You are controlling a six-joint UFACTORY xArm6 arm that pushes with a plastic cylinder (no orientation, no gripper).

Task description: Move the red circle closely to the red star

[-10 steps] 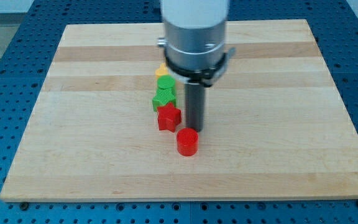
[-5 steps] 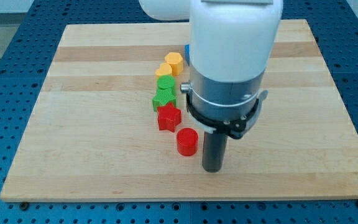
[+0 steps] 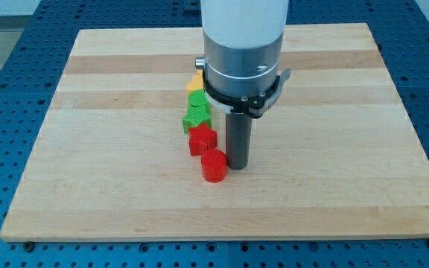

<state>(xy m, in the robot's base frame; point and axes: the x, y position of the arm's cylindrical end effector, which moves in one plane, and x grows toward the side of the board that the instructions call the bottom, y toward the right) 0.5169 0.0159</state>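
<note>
The red circle (image 3: 214, 165) lies on the wooden board, just below and slightly right of the red star (image 3: 202, 139), nearly touching it. My tip (image 3: 237, 163) stands right against the red circle's right side, a little right of the red star. The arm's white and grey body hides the board above the rod.
A column of blocks runs up from the red star: a green star (image 3: 196, 118), a green block (image 3: 197, 99) and a yellow block (image 3: 194, 83) partly hidden by the arm. The wooden board (image 3: 88, 164) rests on a blue perforated table.
My tip swung from beside the red star down to the circle's lower right, then back up against its right side. The red circle shifted left and up, closer to the star.
</note>
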